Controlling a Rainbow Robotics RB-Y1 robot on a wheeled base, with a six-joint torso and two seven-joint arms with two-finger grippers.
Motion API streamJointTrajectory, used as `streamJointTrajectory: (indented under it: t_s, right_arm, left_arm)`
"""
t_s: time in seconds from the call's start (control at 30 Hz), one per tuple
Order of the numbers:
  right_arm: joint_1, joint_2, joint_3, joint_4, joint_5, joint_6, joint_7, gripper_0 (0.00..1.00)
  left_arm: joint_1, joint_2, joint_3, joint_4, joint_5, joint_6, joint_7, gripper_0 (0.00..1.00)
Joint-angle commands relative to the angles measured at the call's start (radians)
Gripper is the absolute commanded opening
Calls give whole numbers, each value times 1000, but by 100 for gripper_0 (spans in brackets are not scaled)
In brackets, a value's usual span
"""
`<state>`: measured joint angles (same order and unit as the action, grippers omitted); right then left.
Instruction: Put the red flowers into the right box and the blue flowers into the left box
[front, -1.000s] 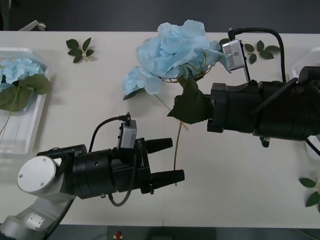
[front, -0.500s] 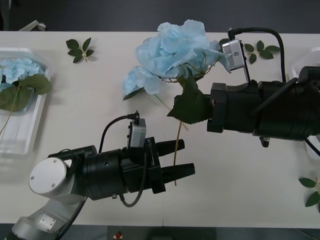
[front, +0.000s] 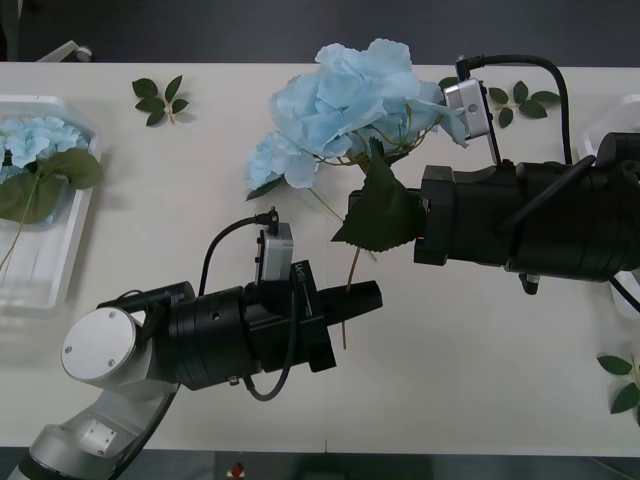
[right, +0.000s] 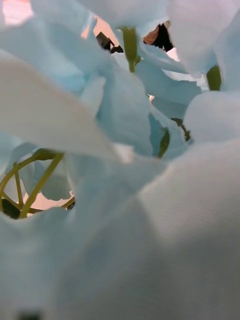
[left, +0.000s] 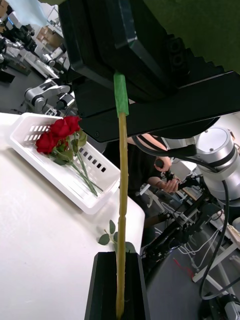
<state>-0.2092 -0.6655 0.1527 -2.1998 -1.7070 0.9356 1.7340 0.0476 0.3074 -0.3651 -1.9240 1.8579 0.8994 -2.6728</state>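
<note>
Blue flowers (front: 345, 105) hang over the middle of the desk (front: 180, 200). The left end effector (front: 350, 300) is clenched on their thin stem (left: 120, 210); the right end effector is clenched too. Red flowers (left: 56, 135) lie in the right box (left: 30, 125).

Worktop (front: 470, 380): white, matte, evenly lit, spanning the front view; its rounded corner shows in the left wrist view. Far edge: a dark strip (front: 250, 30) of room beyond the worktop. Loose leaf sprigs lie on the surface, one (front: 158, 100) near the far left, one (front: 522, 100) near the far right, one (front: 625, 380) at the right edge. Room (left: 30, 45) past the corner: bright, crowded with grey equipment, stands and cables over a grey floor (left: 175, 280).
</note>
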Motion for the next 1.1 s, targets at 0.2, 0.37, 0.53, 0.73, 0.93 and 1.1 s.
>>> streamJointTrajectory:
  t_s: [0.2,0.37,0.53,0.73,0.93,1.1]
  right_arm:
    - [-9,7,8,-28,-23,-5,38,3]
    - [-10,6,8,-28,-25,-5,22,100]
    - [-9,4,7,-28,-25,-6,13,100]
    - [-10,0,-7,-28,-25,-5,9,100]
    - [-10,-26,-30,-28,-25,-5,-4,100]
    - [-1,-82,-61,-17,-40,-1,7,100]
  left_arm:
    - [-58,78,8,-17,38,-23,34,0]
    - [-111,213,31,-17,113,-20,136,0]
    - [-124,286,106,-17,116,10,255,0]
    - [-130,374,249,-17,52,92,436,0]
    - [-152,440,443,11,-120,216,606,0]
    - [-198,475,565,80,-267,348,692,0]
